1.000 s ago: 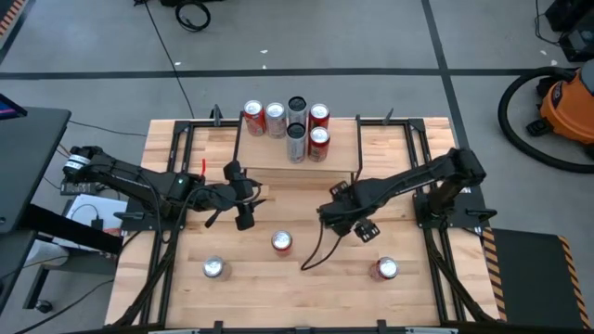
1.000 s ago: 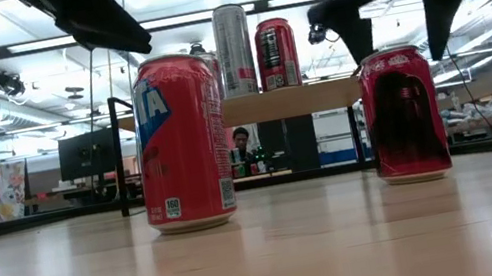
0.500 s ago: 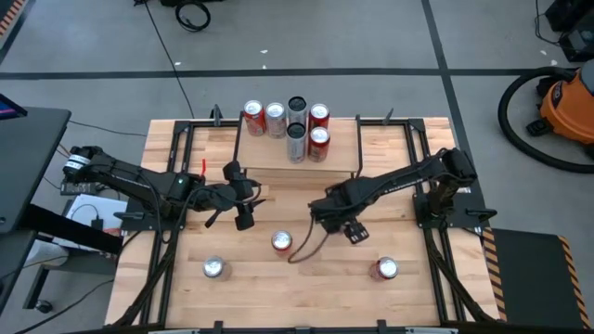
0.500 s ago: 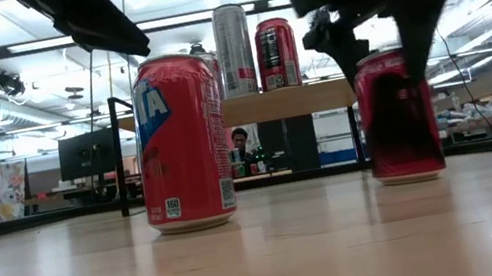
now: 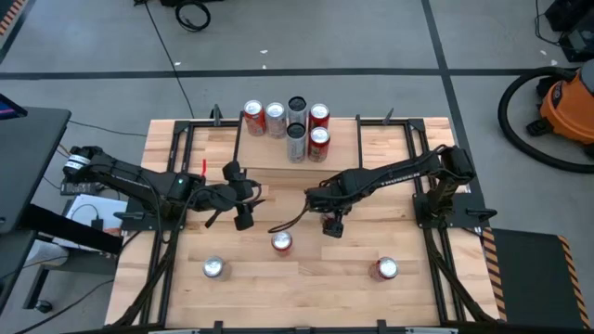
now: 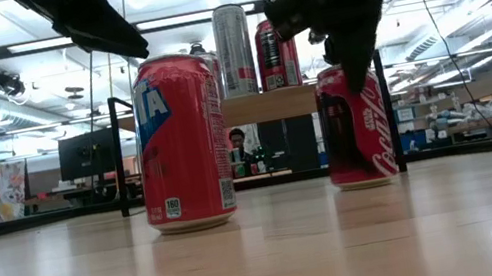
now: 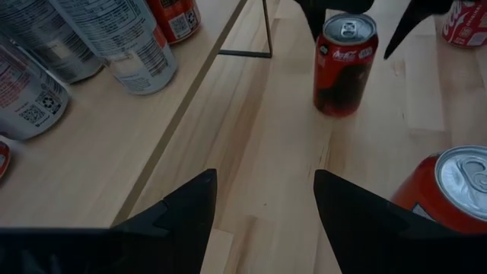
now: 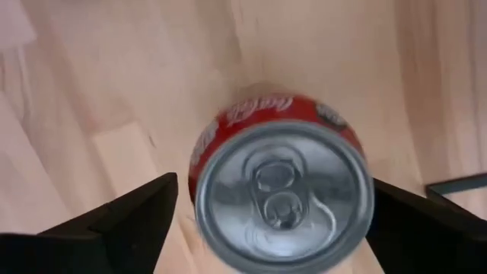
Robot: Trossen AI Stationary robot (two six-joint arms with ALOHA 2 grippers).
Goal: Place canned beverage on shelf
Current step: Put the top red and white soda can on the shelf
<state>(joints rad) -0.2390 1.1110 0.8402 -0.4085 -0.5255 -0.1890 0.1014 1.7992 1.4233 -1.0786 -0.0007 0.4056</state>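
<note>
Standing upright on the tabletop, the dark red canned beverage sits just out from the front edge of the shelf, not on it. In the high view it is hidden under the right gripper. That gripper hangs straight over the can with its jaws wide, 1 finger down each side of the silver lid. The right wrist view shows only a thin gap on either side, so I cannot tell whether they touch the can.

6 cans already stand on the shelf's plank, clustered toward its back. 3 more rest on the table nearer the front: 1 red can close beside the right gripper, 1 toward the left and 1 toward the right.

Waiting to the left of the shelf's front, the left gripper hangs above the table with its fingers partly apart and nothing between them.
</note>
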